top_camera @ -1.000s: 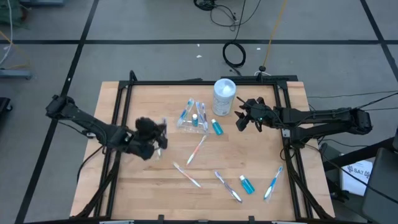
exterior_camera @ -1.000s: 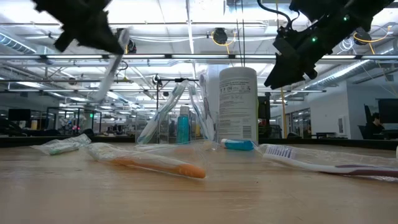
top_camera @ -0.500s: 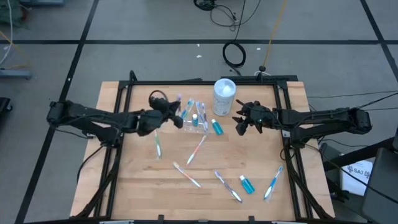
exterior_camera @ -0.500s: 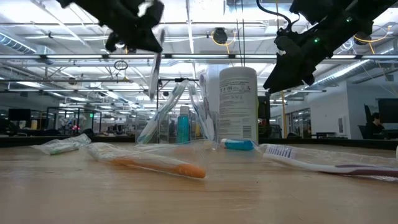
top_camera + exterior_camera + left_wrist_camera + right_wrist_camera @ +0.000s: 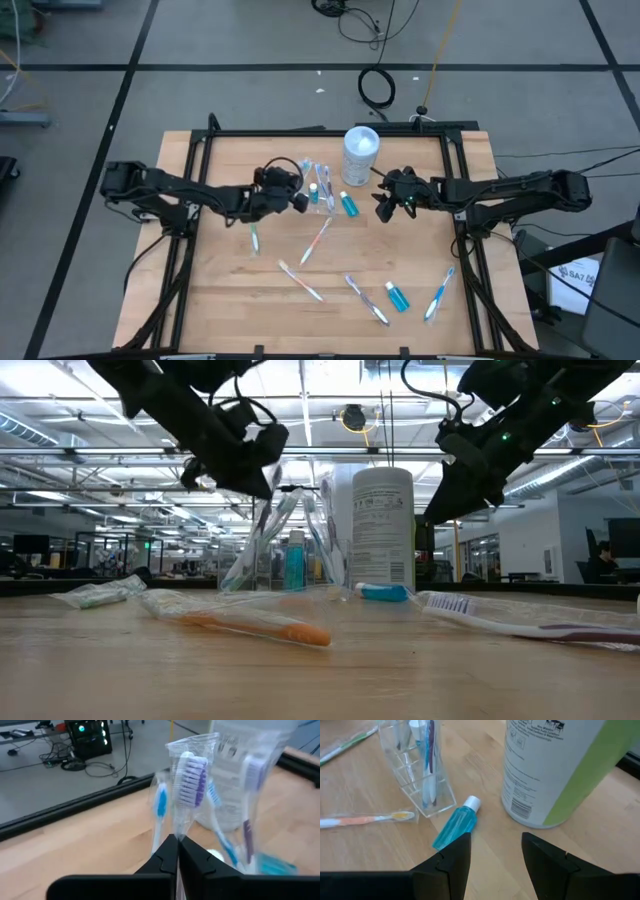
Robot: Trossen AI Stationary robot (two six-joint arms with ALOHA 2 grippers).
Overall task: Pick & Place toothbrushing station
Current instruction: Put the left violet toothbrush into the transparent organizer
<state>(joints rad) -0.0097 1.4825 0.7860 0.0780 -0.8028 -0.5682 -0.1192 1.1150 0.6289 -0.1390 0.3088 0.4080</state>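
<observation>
A clear plastic cup (image 5: 316,196) stands near the table's far middle with several toothbrushes and a small tube upright in it; it also shows in the right wrist view (image 5: 420,780). My left gripper (image 5: 297,200) is just left of the cup, above the table, shut on a clear-wrapped toothbrush (image 5: 189,780) with purple and white bristles. My right gripper (image 5: 387,206) hovers open and empty right of the cup, above a blue tube (image 5: 455,822) that lies on its side. A blue tube (image 5: 397,297) and several wrapped toothbrushes lie flat on the table. My left gripper pinches the wrapped toothbrush by its wrapper (image 5: 178,827) between its two shut fingers. The brush head (image 5: 191,767) sticks out beyond the fingertips toward the cup. The toothbrush is lifted clear of the table.
A tall white canister (image 5: 360,155) stands just behind and right of the cup. An orange toothbrush (image 5: 316,240), a green one (image 5: 253,237), and others (image 5: 300,280) (image 5: 366,300) (image 5: 438,293) lie across the near half. A black frame (image 5: 190,200) edges the table.
My left gripper has carried the toothbrush from the table's left middle toward the far right, up to the cup. The toothbrush has stayed clear of the table, hanging beyond the fingers and swinging from slanted to nearly upright.
</observation>
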